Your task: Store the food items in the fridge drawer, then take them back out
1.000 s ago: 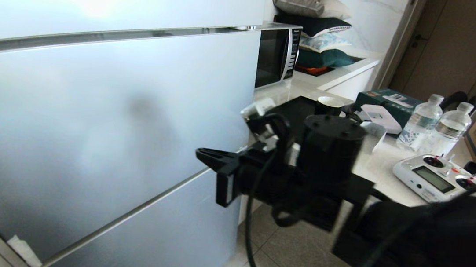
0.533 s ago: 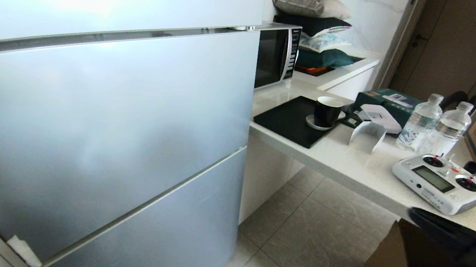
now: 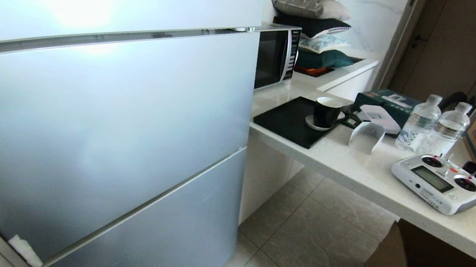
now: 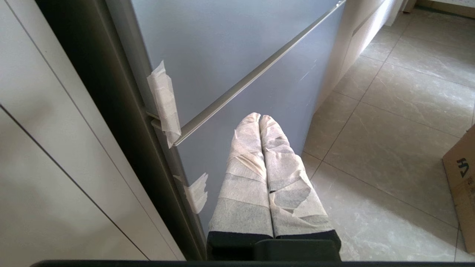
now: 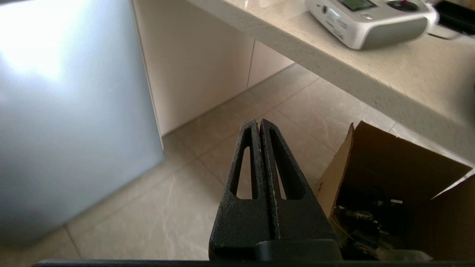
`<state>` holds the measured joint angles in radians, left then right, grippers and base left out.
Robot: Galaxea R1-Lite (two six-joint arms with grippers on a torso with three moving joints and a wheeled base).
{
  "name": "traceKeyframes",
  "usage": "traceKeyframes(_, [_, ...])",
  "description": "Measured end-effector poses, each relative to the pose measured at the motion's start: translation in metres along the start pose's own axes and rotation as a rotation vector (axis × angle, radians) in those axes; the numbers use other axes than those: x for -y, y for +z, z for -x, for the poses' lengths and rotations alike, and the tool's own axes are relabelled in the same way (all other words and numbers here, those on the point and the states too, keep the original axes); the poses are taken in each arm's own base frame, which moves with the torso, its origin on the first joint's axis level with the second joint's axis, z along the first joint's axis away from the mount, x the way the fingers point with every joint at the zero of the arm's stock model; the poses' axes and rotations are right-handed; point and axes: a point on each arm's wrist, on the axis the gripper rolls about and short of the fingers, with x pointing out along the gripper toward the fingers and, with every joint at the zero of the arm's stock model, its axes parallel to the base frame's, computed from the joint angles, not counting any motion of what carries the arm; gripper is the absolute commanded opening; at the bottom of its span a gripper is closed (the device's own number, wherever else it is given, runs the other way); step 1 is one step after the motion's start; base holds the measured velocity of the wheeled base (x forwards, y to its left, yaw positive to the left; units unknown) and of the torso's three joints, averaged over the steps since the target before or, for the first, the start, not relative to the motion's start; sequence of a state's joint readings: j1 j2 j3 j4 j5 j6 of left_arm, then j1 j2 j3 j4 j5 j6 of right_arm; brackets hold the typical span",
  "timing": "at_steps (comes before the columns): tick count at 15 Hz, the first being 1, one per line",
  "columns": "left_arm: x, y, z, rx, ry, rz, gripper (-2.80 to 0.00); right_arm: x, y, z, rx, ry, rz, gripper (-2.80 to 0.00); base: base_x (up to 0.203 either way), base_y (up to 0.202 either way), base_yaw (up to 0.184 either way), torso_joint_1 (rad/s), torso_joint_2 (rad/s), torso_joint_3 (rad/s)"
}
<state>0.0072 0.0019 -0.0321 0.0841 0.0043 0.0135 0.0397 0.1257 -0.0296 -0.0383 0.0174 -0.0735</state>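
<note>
Overall, the fridge's grey-blue door panels [image 3: 103, 106] are all closed; neither the drawer nor the two food items are visible in any view. Left gripper [image 4: 259, 118], its two tape-wrapped fingers pressed together and holding nothing, hangs beside the lower fridge panel above the tiled floor [image 4: 389, 148]. Right gripper [image 5: 258, 124], two black fingers likewise closed and empty, hangs over the floor beside one open cardboard box [image 5: 389, 174]. Countertop [image 3: 362, 173] items: one microwave [image 3: 277, 56], one black cup [image 3: 326, 112], two water bottles [image 3: 420, 121], one white remote controller [image 3: 438, 183].

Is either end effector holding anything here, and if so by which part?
Nothing is held. The left end effector and right end effector are both shut and empty, hanging low beside the closed fridge.
</note>
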Motion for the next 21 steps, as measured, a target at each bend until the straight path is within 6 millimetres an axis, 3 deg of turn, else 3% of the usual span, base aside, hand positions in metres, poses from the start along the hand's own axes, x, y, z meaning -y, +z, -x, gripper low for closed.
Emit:
traceKeyframes(4, [0.000,0.000,0.000,0.000,0.000,0.000,-2.80,-0.002,-0.013,0.007,0.039,-0.050,-0.058,-2.80,0.000,0.000,0.000,0.000,0.00,0.000])
traceKeyframes(18, [0.000,0.000,0.000,0.001,0.001,-0.008,-2.80,-0.002,-0.014,0.008,0.061,-0.054,-0.062,-2.80,0.000,0.000,0.000,0.000,0.00,0.000])
traceKeyframes(19, [0.000,0.002,0.001,0.012,0.001,-0.009,-2.80,-0.002,-0.014,0.008,0.061,-0.054,-0.063,-2.80,0.000,0.000,0.000,0.000,0.00,0.000])
traceKeyframes(21, [-0.001,0.034,0.011,0.133,0.008,0.000,-2.80,-0.002,-0.014,0.008,0.061,-0.055,-0.062,-2.80,0.000,0.000,0.000,0.000,0.00,0.000])
